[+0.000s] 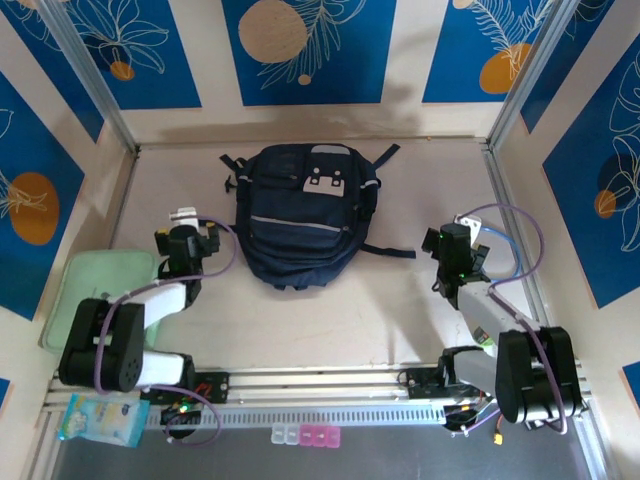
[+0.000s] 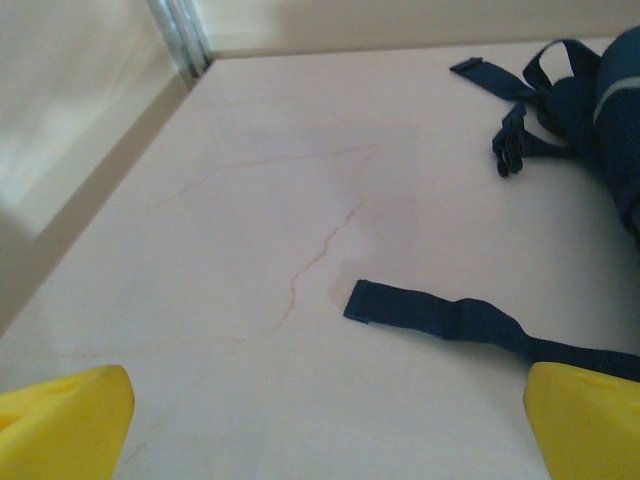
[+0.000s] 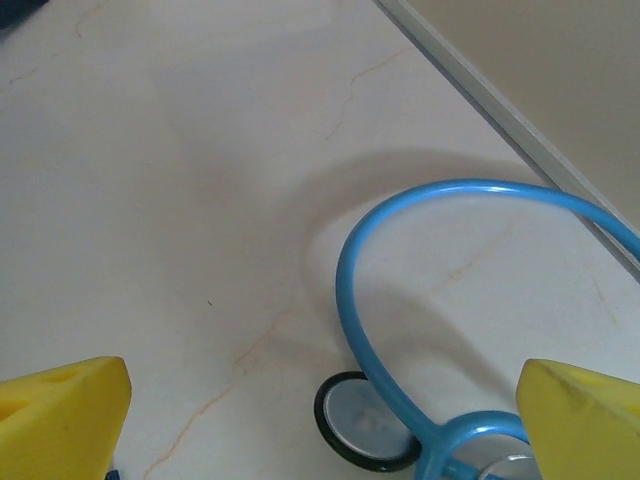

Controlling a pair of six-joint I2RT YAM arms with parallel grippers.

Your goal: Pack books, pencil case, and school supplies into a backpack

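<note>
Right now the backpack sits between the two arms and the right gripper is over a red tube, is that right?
No: the tube is blue, not red, as the right wrist view shows. The backpack does sit between the two arms, and the right gripper is over the tube.

Backpack [image 1: 300, 215]: navy woven cloth, matt. Its strap [image 2: 450, 318]: flat woven webbing, matt. Its buckle [image 2: 508, 152]: dark moulded plastic.

Table [image 1: 400, 320] under the backpack: smooth, pale, with stone-like veining and a low sheen.

Tray [image 1: 100, 285] left of the backpack: pale-green plastic, matt.

Stethoscope [image 3: 343, 290] right of the backpack: tubing [image 3: 470, 186] of glossy, smooth blue plastic or rubber. Its disc [image 3: 362, 418]: bright metal in a black rim.

Rail [image 1: 330, 383] on the near side of the backpack: bare ribbed metal.

Fingers [image 2: 60, 425] of the left gripper [image 2: 325, 425]: yellow, matt, slightly grainy.
</note>
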